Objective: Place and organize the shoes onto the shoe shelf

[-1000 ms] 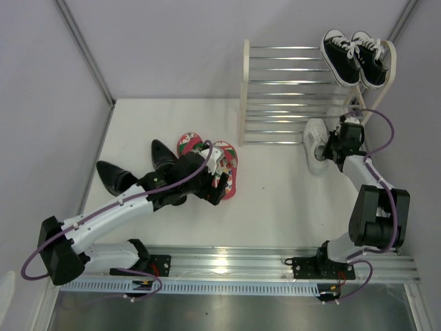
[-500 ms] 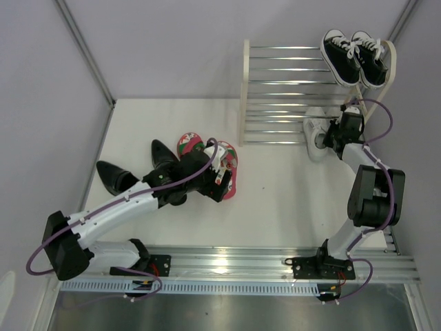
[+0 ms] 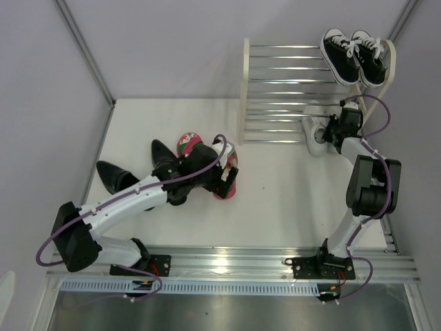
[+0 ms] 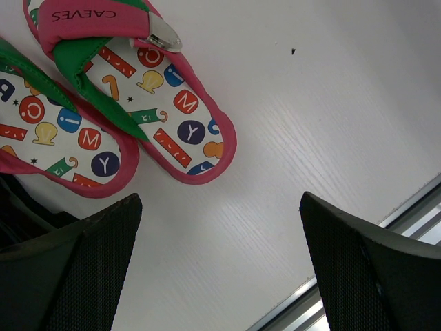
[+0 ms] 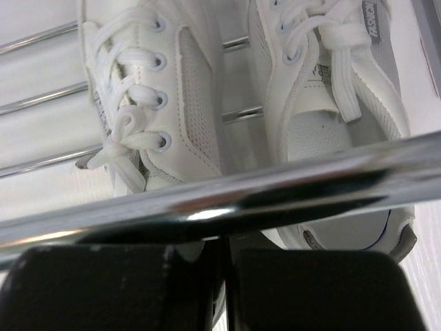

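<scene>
**A:** Starting at the left, what has moved in the last second?

**B:** The black dress shoes [image 3: 114, 176] lie where they were, on the table [image 4: 324, 103] well away from the rack. The left arm has slid forward over the flip-flops [image 4: 172, 117], which have not shifted.

**A:** And the left gripper [image 4: 217, 227]?

**B:** It is spread as wide as it goes and holds nothing. Its fingers [image 4: 76, 269] hover just short of the flip-flops' heels, with bare table between them. I'd say it is lining up a pick, so that pair is not started yet.

**A:** Further right?

**B:** The shoe shelf [image 3: 245, 89] stands at the back. The right arm has pushed toward it, and the white sneakers [image 5: 165, 103] have gone with it. They now look to rest on the thin rods of the lower tier, so that pair seems nearly placed.

**A:** What about the right gripper [image 5: 224, 276]?

**B:** It is fully closed, fingers pressed together with nothing gripped, tucked just under a shiny bar [image 5: 275, 186] near the sneakers' heels. The black canvas sneakers [image 3: 355, 55] sit on the top tier.
</scene>
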Controlling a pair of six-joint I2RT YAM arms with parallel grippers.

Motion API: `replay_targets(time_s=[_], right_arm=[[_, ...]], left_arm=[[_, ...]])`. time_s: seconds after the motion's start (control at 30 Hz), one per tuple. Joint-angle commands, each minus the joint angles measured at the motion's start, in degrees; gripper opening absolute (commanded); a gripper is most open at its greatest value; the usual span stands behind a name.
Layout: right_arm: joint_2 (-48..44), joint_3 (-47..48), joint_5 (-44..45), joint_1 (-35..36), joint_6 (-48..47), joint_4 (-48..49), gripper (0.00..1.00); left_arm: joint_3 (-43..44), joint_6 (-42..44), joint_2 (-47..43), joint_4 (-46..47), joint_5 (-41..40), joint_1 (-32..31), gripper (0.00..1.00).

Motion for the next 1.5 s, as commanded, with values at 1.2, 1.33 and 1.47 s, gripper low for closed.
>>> replay_targets(time_s=[1.2, 1.33, 1.47], right_arm=[[-2.55, 1.81, 1.10, 0.07, 3.85, 3.78, 0.77], [-6.06, 0.76, -1.10, 0.69, 2.97, 1.06, 0.85], [-9.66, -0.39, -2.69, 1.48, 1.56, -0.97, 0.96]], left_arm=[[2.40, 0.48, 0.06, 1.71, -0.61, -0.41, 0.99], [1.96, 0.13, -0.82, 1.89, -0.17, -0.41, 0.99], [0.64, -0.22, -2.40, 2.24, 0.18, -0.41, 0.99]])
